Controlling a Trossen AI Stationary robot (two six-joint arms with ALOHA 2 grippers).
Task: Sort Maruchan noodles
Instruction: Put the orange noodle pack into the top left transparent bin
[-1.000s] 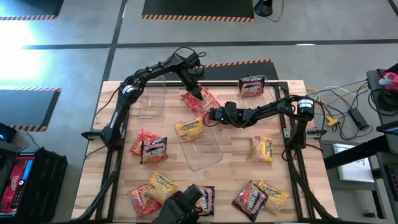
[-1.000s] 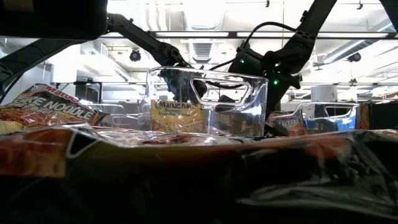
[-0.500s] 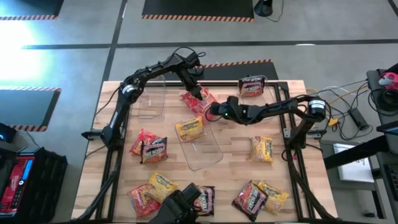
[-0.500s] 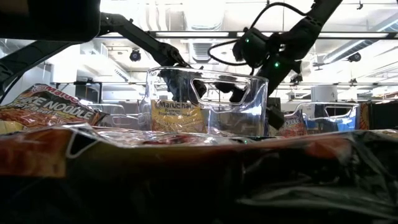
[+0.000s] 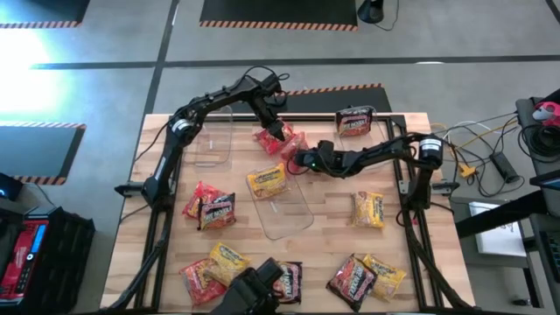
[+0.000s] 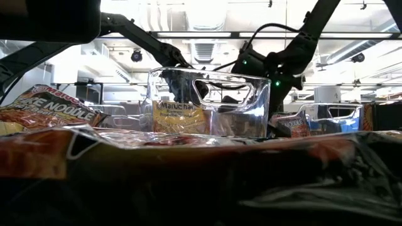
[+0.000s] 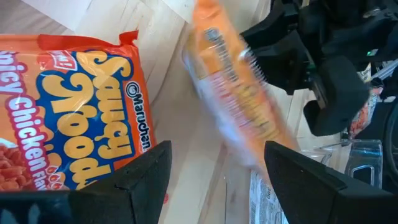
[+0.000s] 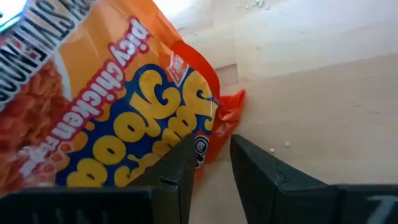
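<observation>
High view: red packet (image 5: 282, 140) lies on the desk (image 5: 420, 197) behind the bin (image 5: 284, 203); light, crinkly, slippery, so pinch an edge. Left tool (image 5: 278, 133) hangs spread over it.

Right wrist view: right tool (image 8: 208, 165), narrowly parted, meets the packet's corner, gripping it.

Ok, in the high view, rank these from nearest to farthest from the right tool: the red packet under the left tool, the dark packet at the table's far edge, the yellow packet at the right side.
From the right tool:
1. Red packet, just beside it, toward the far left.
2. Dark packet, at the far edge, to its right.
3. Yellow packet, right side, nearer the front.
The last two are fairly close, but the dark one looks nearer.
</observation>
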